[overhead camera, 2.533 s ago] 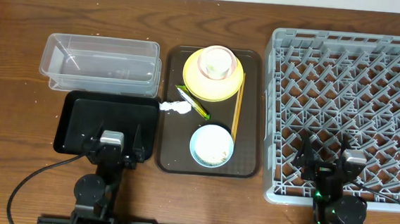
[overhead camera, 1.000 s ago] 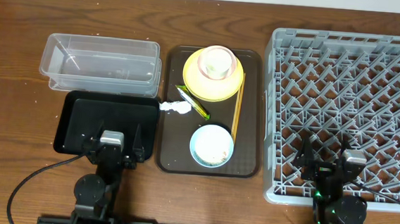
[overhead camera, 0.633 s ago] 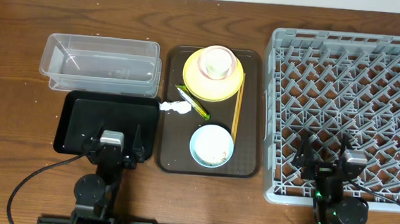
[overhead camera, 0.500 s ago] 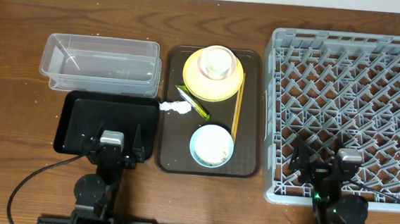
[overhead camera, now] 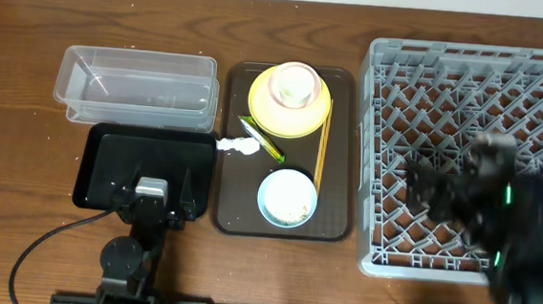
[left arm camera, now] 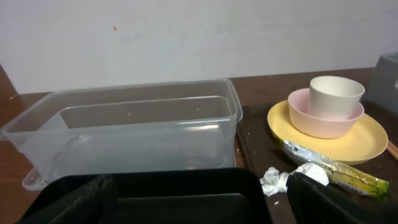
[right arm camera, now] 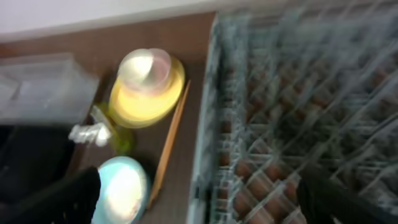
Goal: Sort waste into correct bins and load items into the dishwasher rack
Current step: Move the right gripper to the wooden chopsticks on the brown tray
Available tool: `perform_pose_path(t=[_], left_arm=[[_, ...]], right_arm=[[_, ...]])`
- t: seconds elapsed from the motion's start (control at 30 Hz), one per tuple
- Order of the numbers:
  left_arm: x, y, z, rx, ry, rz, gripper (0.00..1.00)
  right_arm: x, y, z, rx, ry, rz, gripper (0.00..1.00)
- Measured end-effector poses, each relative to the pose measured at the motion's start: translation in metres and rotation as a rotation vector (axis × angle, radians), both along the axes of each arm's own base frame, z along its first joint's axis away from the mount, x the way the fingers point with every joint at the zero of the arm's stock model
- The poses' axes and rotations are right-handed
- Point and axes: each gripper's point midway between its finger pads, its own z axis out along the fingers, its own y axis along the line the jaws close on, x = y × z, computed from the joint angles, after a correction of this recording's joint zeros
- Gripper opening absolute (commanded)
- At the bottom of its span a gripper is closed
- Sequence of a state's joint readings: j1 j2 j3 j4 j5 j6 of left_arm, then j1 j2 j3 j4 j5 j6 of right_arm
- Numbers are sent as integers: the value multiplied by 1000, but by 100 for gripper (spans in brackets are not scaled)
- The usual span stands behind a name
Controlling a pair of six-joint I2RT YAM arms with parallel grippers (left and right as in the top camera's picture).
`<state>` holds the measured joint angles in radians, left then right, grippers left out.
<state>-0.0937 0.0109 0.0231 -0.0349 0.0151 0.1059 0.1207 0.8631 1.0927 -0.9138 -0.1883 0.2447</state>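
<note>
Overhead, the blurred right gripper (overhead camera: 437,188) hangs spread above the dishwasher rack (overhead camera: 470,60). The left gripper (overhead camera: 162,175) gapes over the black tray (overhead camera: 109,150).

A dark brown serving tray (overhead camera: 338,181) lies near the middle of the wooden counter (overhead camera: 13,153), and a white wall (left arm camera: 186,37) stands at 12 o'clock.

Clear glossy plastic tub (left arm camera: 130,127), matt black tray (overhead camera: 146,162), wooden table (overhead camera: 19,201)
</note>
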Motion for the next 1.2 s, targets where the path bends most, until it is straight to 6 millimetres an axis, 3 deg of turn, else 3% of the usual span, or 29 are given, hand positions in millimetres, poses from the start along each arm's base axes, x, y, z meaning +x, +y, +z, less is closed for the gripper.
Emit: perform_pose_path(t=[0.07,0.2,0.23,0.3,0.37,0.47,0.57,0.67,0.8,1.2], left_arm=[[0,0,0,0,2,0,90],[0,0,0,0,1,0,90],[0,0,0,0,1,0,90],[0,0,0,0,1,0,90],[0,0,0,0,1,0,90],[0,0,0,0,0,0,90],[0,0,0,0,1,0,90],[0,0,0,0,1,0,90],[0,0,0,0,1,0,90],[0,0,0,0,1,0,90]], right_arm=[[9,13,5,19,102,50,99],[42,59,15,112,221,208,99],[50,70,14,141,238,244,93],[66,88,10,198,246,312,57],[80,102,3,251,270,346,37],[91,115,-27,286,378,337,19],[94,131,-62,232,471,313,17],[95,151,-94,115,508,285,9],[93,166,-130,-66,525,203,13],[102,146,-224,-315,635,-52,15]])
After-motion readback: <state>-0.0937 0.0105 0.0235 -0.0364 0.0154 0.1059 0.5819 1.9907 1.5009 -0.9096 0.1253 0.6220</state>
